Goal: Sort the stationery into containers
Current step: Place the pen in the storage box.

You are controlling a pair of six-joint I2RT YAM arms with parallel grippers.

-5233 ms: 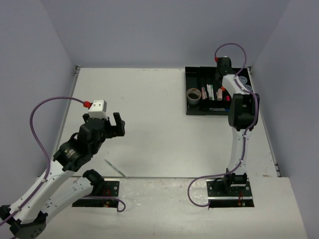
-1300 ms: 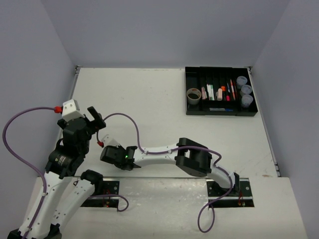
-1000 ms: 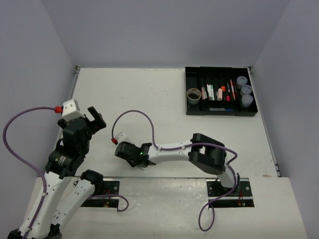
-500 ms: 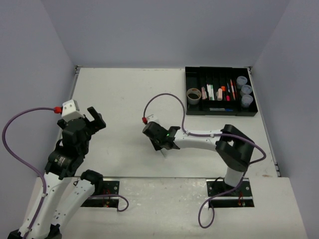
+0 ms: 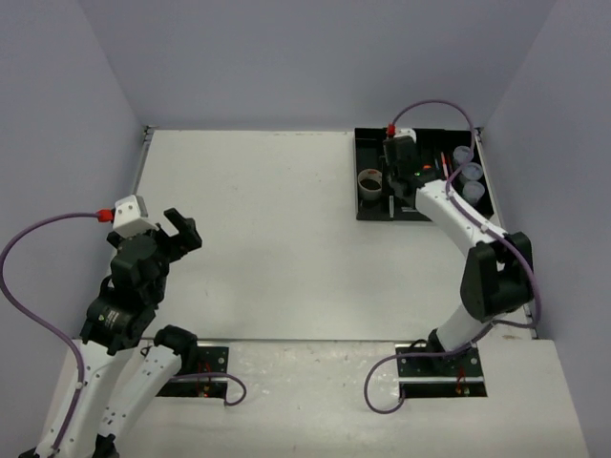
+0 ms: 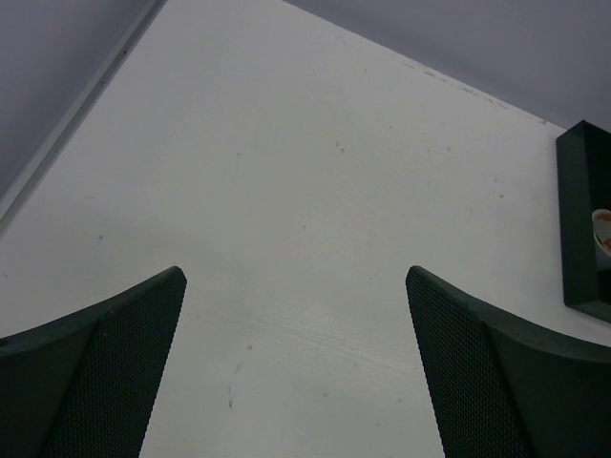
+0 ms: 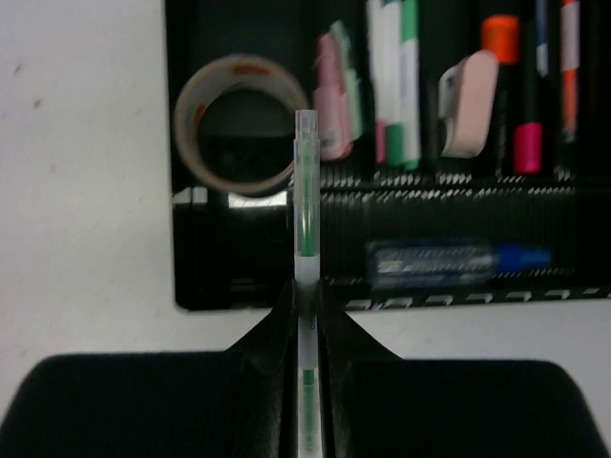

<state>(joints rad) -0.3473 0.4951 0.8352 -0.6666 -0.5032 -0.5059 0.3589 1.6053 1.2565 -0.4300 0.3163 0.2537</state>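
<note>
Tray far-rt on table; tape roll in its left end, pens to rt.

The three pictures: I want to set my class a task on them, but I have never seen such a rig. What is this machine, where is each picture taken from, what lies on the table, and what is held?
These are two robot arms bolted to a white table. The top view looks down from above and behind them. The other two come from a camera on each wrist, so each shows that arm's own fingers. The left gripper is open and empty, over bare table. The right gripper is shut on a clear pen with green ink, held over a black tray of narrow compartments at the table's far right. In the tray lie a tape roll, pens, orange and pink highlighters and round tubs.
</note>
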